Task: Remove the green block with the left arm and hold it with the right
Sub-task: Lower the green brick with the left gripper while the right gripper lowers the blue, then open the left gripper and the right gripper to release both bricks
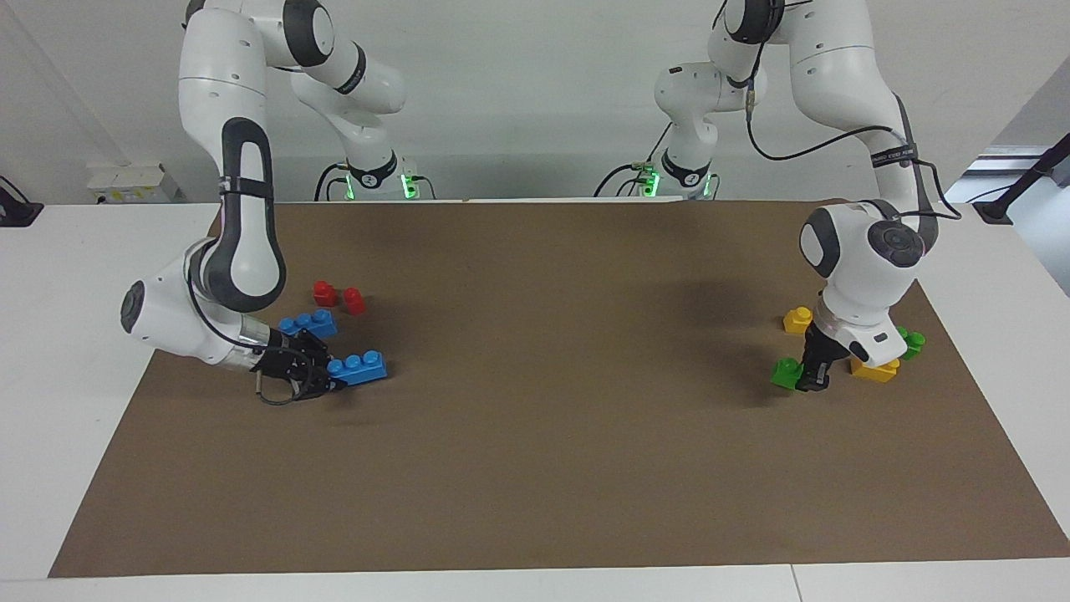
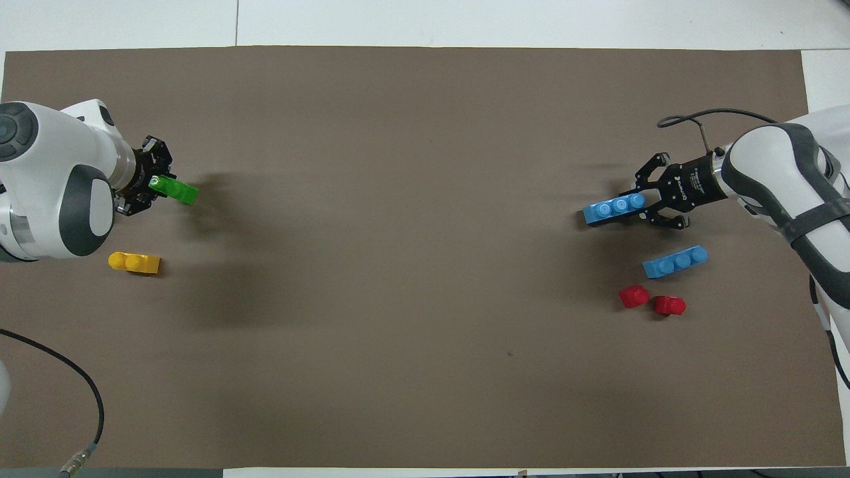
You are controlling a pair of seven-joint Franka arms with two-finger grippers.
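My left gripper [image 1: 807,380] is shut on one end of a bright green block [image 1: 786,372], low at the mat at the left arm's end of the table. I cannot tell whether the block touches the mat. In the overhead view the green block [image 2: 176,190] sticks out of the left gripper [image 2: 154,184] toward the table's middle. My right gripper [image 1: 328,380] is shut on the end of a blue three-stud brick [image 1: 359,368], low over the mat at the right arm's end. The overhead view also shows the right gripper [image 2: 643,207] and this brick [image 2: 612,210].
Near the left gripper lie two yellow bricks [image 1: 798,318] [image 1: 873,369] and a second green brick [image 1: 911,341]. Near the right gripper lie another blue brick [image 1: 308,322] and two red blocks [image 1: 324,292] [image 1: 354,300]. A brown mat [image 1: 552,435] covers the table.
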